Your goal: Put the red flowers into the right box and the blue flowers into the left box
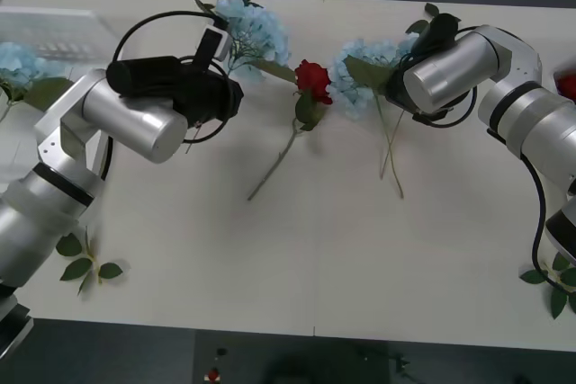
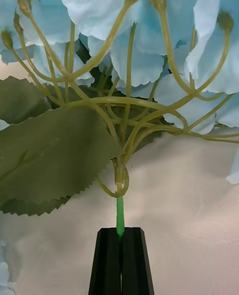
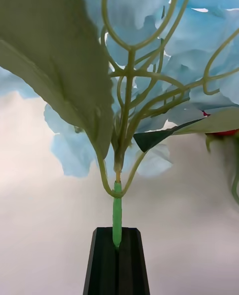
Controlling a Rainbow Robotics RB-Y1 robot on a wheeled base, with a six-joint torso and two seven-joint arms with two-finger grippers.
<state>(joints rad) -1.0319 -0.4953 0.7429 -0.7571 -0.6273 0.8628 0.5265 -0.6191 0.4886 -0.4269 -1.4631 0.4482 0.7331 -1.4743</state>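
Note:
My left gripper (image 3: pixel 118 240) is shut on the thin green stem of a blue flower (image 1: pixel 256 33), held near the table's far edge left of centre. The right gripper (image 2: pixel 120 237) is shut on the stem of another blue flower (image 1: pixel 364 69) right of centre, its long stem (image 1: pixel 392 155) trailing toward me. Between the two lies a red flower (image 1: pixel 313 78) on the table, stem pointing toward me. The left box (image 1: pixel 54 24) stands at the far left with a blue flower (image 1: pixel 18 65) in it. A red bloom (image 1: pixel 567 85) shows at the right edge; only a bit of the right box is in view.
Loose green leaf sprigs lie near the front left (image 1: pixel 85 263) and front right (image 1: pixel 551 283). The white table (image 1: pixel 297 249) is open in its near middle. My two arms angle in from both sides toward the far edge.

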